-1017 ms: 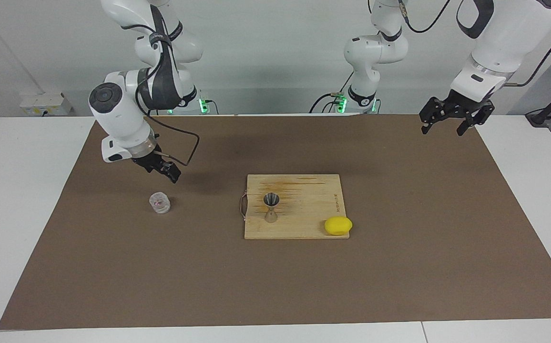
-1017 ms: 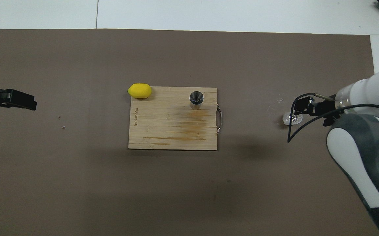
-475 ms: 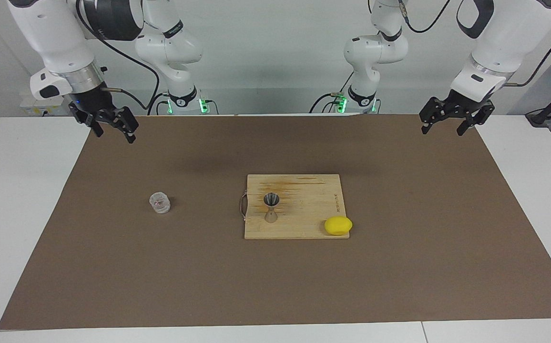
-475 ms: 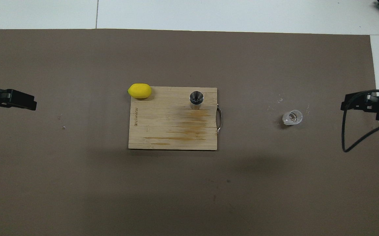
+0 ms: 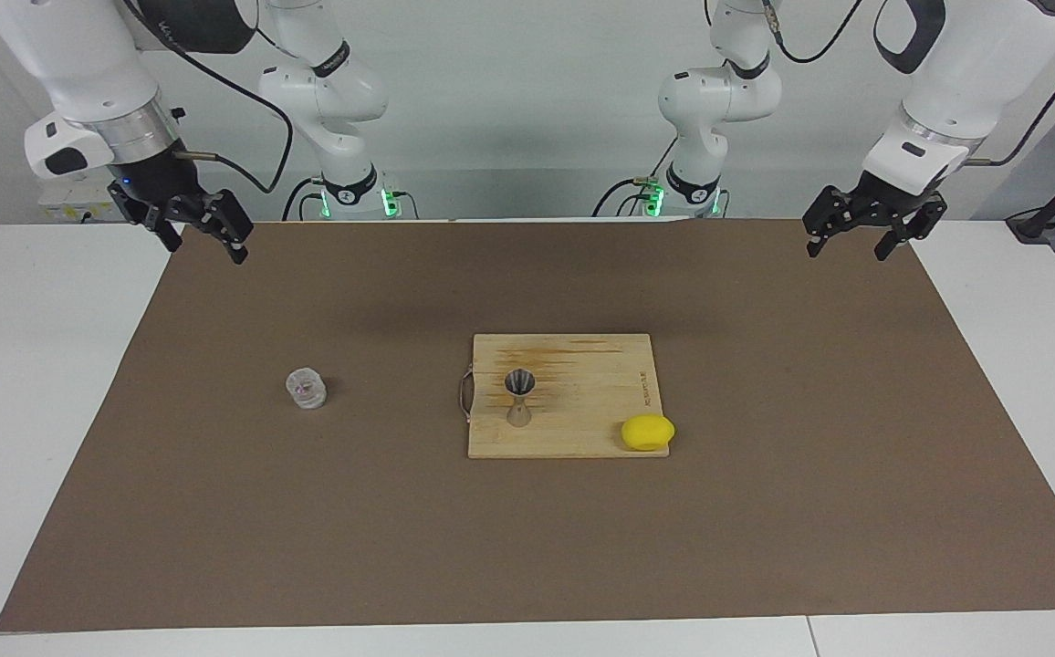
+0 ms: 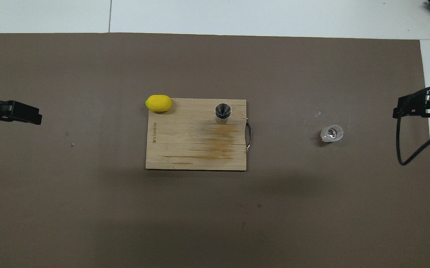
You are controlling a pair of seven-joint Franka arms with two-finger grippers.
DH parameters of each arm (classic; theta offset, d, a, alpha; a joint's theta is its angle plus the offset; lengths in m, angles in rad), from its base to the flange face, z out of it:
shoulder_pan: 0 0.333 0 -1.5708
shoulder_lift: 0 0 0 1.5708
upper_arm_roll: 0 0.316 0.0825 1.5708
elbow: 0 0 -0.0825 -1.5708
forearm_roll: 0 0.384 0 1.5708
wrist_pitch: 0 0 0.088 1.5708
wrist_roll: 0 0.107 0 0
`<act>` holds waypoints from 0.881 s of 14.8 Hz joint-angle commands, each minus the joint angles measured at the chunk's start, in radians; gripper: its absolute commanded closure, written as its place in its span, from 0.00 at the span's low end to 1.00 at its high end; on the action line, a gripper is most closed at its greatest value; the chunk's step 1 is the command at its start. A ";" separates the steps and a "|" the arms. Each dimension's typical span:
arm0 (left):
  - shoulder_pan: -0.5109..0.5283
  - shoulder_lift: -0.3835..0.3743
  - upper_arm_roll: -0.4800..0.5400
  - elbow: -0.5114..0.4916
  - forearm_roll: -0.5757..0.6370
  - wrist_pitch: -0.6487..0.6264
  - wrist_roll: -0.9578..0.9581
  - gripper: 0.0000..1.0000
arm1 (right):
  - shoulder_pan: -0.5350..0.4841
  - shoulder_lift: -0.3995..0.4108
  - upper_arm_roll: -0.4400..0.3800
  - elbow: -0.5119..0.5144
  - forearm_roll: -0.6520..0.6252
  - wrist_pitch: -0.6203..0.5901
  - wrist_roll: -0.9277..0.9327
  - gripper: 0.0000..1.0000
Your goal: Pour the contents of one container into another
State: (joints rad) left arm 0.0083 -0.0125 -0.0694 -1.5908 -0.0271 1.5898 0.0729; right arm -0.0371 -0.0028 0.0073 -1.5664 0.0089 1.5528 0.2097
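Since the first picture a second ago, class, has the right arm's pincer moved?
Yes. The right pincer has risen and drawn away from the small clear ribbed glass cup, out to the brown mat's edge at its own end, open and empty.

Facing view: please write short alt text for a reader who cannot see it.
A clear glass cup stands alone on a brown mat, beside a wooden board carrying a metal jigger and a lemon. The right gripper and left gripper hang open at the mat's ends.

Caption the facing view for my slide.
Both open grippers, right and left, raised; glass cup on mat, jigger on cutting board.
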 commanded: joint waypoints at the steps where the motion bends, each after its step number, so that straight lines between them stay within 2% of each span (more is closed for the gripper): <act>1: 0.006 0.011 0.002 0.061 -0.027 -0.068 0.007 0.00 | 0.003 0.006 0.008 0.002 -0.024 -0.056 -0.097 0.00; 7: -0.001 0.003 0.002 0.049 -0.019 -0.074 0.024 0.00 | 0.002 0.003 0.008 -0.006 -0.024 -0.025 -0.102 0.00; 10: -0.002 -0.023 0.002 -0.001 -0.019 -0.077 0.018 0.00 | 0.002 0.000 0.010 -0.018 -0.030 -0.001 -0.096 0.00; 13: 0.006 -0.023 0.002 -0.001 -0.019 -0.068 0.015 0.00 | 0.029 0.001 0.010 -0.027 -0.072 0.023 -0.023 0.00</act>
State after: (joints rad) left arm 0.0080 -0.0131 -0.0697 -1.5703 -0.0400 1.5264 0.0792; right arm -0.0243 0.0011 0.0104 -1.5753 -0.0182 1.5458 0.1369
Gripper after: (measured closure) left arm 0.000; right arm 0.000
